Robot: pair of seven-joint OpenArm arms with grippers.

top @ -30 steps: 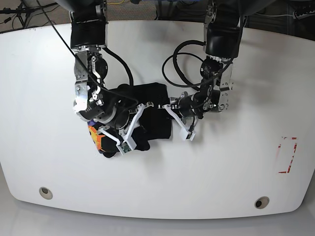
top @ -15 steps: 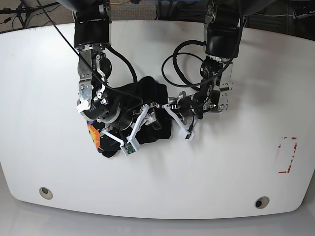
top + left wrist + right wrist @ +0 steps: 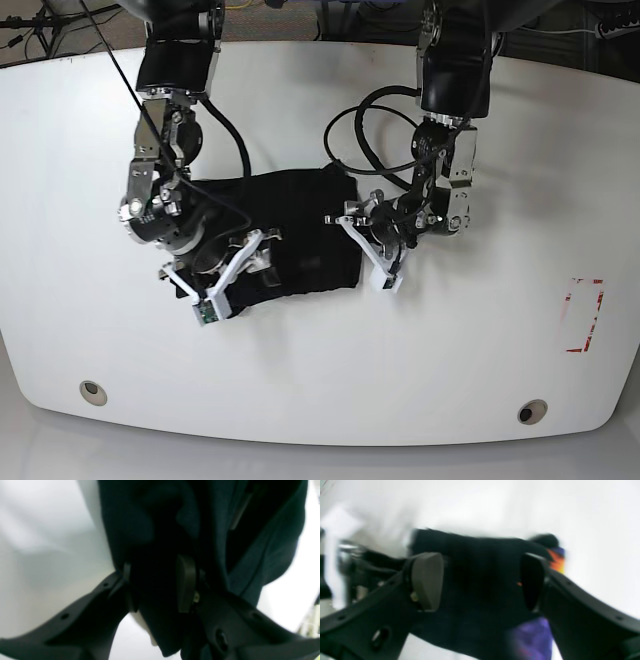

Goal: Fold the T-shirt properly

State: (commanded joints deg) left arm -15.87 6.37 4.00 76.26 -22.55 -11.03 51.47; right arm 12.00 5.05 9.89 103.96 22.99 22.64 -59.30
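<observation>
I see the T-shirt (image 3: 300, 235) bunched on the table (image 3: 100, 130). Left fingers (image 3: 186, 582) pinch its edge; right fingers (image 3: 427, 580) spread wide over the cloth, holding nothing

From the base view I see both my arms reaching down from 12 o'clock. My left gripper (image 3: 358, 250) is at the 3 o'clock edge of the T-shirt (image 3: 300, 225), and its fingers (image 3: 185, 582) stand a little apart with black cloth between them. My right gripper (image 3: 232, 278) is low at 7 o'clock, its fingers (image 3: 427, 580) spread wide over the cloth.
</observation>
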